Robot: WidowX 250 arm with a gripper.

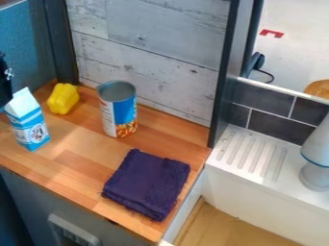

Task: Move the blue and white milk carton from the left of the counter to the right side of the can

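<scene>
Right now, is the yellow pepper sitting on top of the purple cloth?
No, the yellow pepper sits on the wooden counter, apart from the purple cloth.

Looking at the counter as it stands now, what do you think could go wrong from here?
The gripper is right by the top of the milk carton, so a small sideways bump might tip that tall, narrow box. If it fell toward the yellow pepper, it could set that rolling. The folded cloth lies near the counter's edge, so a drag might pull it off.

Ctn (31, 129) smooth paper, can (118, 111) metal, cloth (146, 184) rough w/ matt.
</scene>
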